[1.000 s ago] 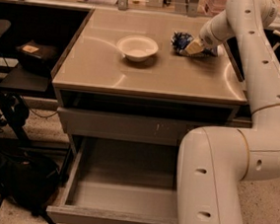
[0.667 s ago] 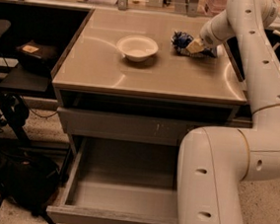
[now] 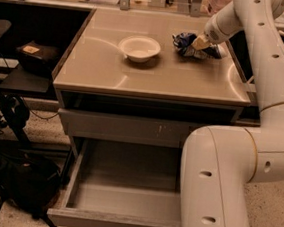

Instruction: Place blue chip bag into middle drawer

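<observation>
Tool (image 3: 201,43) at blue chip bag (image 3: 183,43), right of white bowl (image 3: 139,48).
Tool touches its middle, cannot tell if pinching; long axis left-right; middle drawer (image 3: 116,222) open below bowl.

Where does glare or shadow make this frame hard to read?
Camera view: warm, dim light; pale glare streaks cross the tabletop left of the white bowl and near its right edge; the open middle drawer is shaded but readable; the end effector is at the blue chip bag, back right.
</observation>
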Available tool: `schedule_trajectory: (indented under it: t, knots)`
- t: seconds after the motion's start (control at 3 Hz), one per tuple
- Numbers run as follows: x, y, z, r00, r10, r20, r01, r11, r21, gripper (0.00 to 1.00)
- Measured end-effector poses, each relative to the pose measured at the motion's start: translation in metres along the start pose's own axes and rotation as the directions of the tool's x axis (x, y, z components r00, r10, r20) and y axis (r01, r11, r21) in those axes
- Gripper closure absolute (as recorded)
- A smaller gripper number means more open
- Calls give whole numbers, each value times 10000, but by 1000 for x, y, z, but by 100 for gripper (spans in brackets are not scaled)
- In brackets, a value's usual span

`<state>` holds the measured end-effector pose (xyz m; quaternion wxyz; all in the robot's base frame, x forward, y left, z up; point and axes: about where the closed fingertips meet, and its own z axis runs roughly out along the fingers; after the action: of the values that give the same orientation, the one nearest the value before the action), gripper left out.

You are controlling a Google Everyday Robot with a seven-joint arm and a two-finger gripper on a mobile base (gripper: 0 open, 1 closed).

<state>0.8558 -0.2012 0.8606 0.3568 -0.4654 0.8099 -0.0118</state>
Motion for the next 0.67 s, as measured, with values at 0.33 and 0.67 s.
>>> schedule_trajectory:
  t: [0.33,0.67]
  knots:
    - [-24,11,-53,10000,-3,-75,1,9997,-253,100]
    - [-25,31,-91,9969,585,-527,-619,9960,-651,100]
